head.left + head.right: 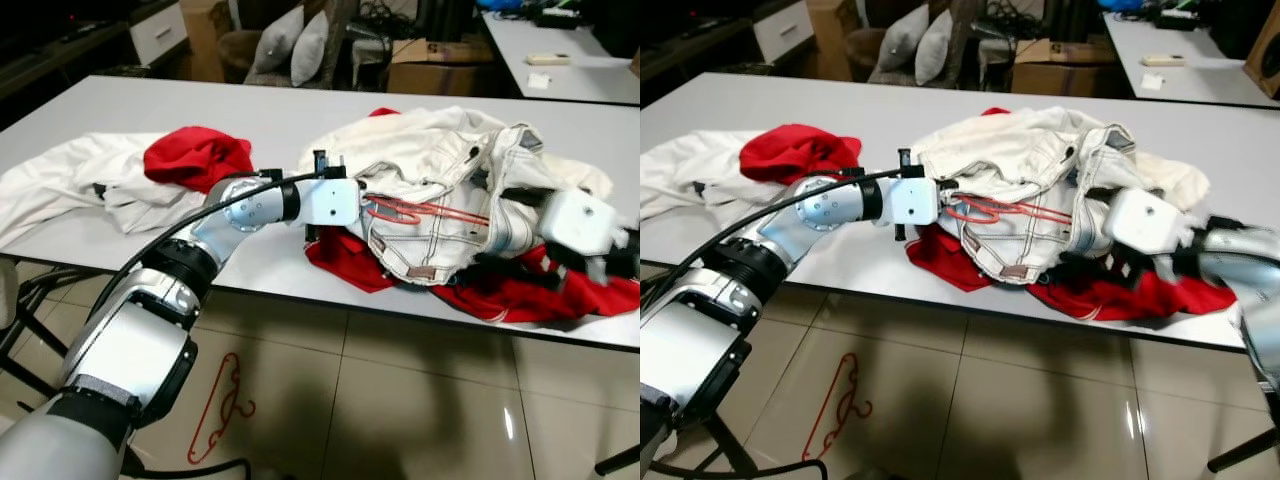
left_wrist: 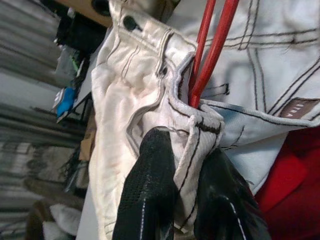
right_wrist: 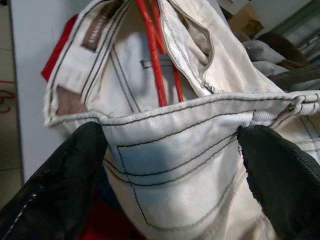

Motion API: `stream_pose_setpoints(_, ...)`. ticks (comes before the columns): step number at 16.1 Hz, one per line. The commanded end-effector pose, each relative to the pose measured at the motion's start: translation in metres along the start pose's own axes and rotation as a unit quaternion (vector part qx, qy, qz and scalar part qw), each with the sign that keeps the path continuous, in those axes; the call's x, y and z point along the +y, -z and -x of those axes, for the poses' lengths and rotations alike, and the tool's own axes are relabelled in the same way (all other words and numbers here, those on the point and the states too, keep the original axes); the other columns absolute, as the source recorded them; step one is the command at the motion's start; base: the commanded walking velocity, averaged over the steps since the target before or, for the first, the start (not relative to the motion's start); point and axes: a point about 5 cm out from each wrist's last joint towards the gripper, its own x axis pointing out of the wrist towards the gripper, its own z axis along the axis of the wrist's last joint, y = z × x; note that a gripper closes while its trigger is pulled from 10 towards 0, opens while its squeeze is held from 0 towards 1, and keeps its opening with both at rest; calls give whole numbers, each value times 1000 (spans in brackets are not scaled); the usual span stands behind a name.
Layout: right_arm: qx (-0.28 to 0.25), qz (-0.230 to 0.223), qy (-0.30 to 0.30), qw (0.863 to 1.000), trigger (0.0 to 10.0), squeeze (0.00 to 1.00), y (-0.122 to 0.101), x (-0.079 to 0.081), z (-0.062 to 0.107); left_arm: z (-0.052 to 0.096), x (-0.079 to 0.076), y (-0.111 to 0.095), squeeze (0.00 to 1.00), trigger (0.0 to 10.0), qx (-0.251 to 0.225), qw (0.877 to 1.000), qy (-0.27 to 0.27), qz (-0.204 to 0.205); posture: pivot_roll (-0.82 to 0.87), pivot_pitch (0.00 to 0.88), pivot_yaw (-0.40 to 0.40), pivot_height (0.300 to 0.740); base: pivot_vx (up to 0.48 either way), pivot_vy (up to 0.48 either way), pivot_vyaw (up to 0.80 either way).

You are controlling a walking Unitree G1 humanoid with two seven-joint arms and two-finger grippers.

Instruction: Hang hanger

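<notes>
1. Red hanger lying inside the waist opening of the white jeans, at centre of the counter; hook end hidden, rods seen running into the garment.
2. White jeans bunched over red clothing in the middle of the pile; waistband spread between both grippers.
3. Left gripper at 9 o'clock of the hanger, fingers narrowed and pinching the waistband edge just beside the red rods.
4. Right gripper at 3 o'clock of the hanger, fingers spread wide, with the waistband stretched across between them; firm pinch not confirmed.
5. Second red garment and white cloth at 9 o'clock on the counter, well apart from the work.
6. Another red hanger lying on the floor at 7 o'clock, untouched.
7. Progress, as judged: hanger partly seated in the jeans, early to middle stage. Outstanding: settling the garment on the hanger, lifting it, hanging it. No rail or hook visible.
</notes>
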Motion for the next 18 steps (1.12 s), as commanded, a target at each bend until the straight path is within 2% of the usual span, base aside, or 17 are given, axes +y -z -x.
stream_pose_setpoints(1,1,8,-12,1000,4549,0,0,0,-5,0,3,-7,0,0,-26,1000,-1,-6,-86,0,73,740,0,0,0)
stream_pose_setpoints(2,-9,2,-15,1000,2314,0,-2,-4,-12,1,2,-9,0,0,-33,999,9,-10,-84,0,74,740,0,0,0)
stream_pose_setpoints(4,-10,9,-23,1000,1647,0,-2,-10,-19,1,1,-11,0,0,-36,999,22,-18,-77,0,70,740,0,0,0)
stream_pose_setpoints(5,-13,12,-30,999,1059,0,-3,-13,-22,1,1,-11,0,0,-37,999,24,-19,-75,0,69,740,0,0,0)
stream_pose_setpoints(6,-21,15,-36,999,0,0,-5,-14,-26,2,1,-11,0,0,-37,999,26,-20,-69,0,63,740,0,0,0)
stream_pose_setpoints(9,-23,20,-65,997,0,0,-6,-12,-32,5,2,-11,0,0,-38,999,28,-20,-63,0,60,740,0,0,0)
stream_pose_setpoints(11,-2,18,-84,996,0,0,1,-10,-36,6,5,-13,0,0,-44,999,25,-22,-62,0,62,740,0,0,0)
stream_pose_setpoints(18,-2,5,-69,998,0,0,-2,-18,-49,1,9,-31,0,0,-90,995,31,-18,-62,0,66,740,0,0,0)
